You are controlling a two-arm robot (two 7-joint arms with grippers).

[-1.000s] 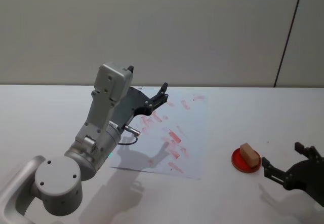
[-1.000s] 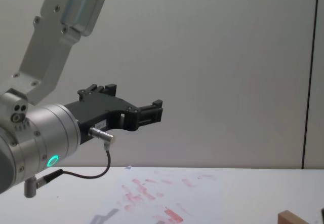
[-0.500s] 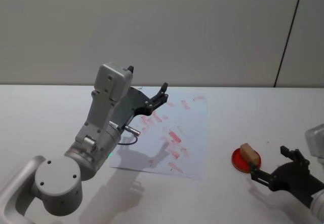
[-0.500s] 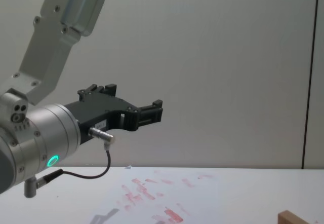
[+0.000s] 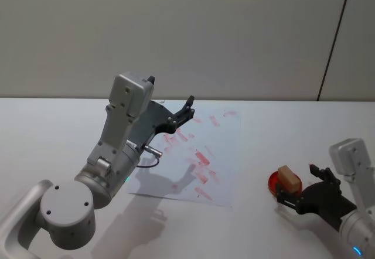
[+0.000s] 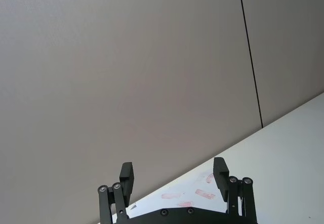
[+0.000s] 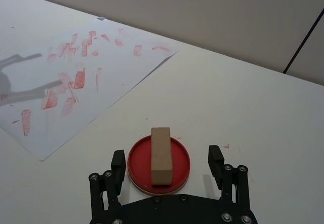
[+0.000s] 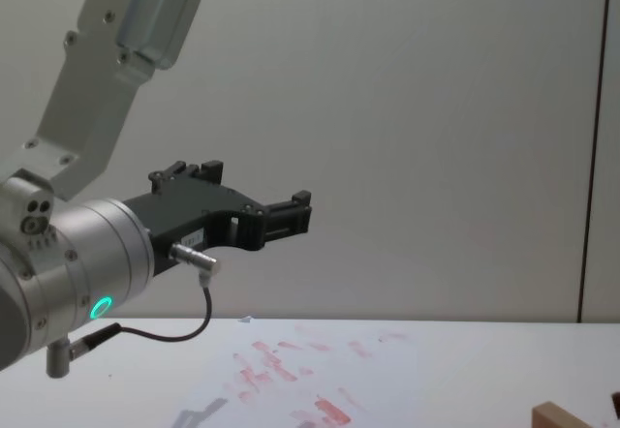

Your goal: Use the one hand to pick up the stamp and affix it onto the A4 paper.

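1 small tan wooden stamp [image 5: 287, 178] lies lengthwise on a round red dish [image 5: 273, 183], on the white surface [image 5: 58, 130] to the right of the A4 paper [image 5: 220, 153] and clear of its edge. The paper lies flat and carries many pinkish-red rectangular marks, mostly across its middle and far end. The right end effector [image 5: 296, 184] sits just beside the near edge of the dish, its 2 black fingers spread wide and holding nothing. In the right wrist view the fingers stand to either side of the dish with the stamp centred in the gap ahead, not touching it. Over the last second this end effector has moved in from the lower right edge of the head view, where its fingers were already close to the dish's right edge. The stamp itself has not shifted. This reads as the approach step: the pick is lined up but not yet made, and stamping has not begun. The next move probably calls for easing forward and down so the fingers close across the block's narrow width. The left end effector [image 5: 188, 108] hangs raised above the paper's left side, fingers also apart, unchanged and idle.
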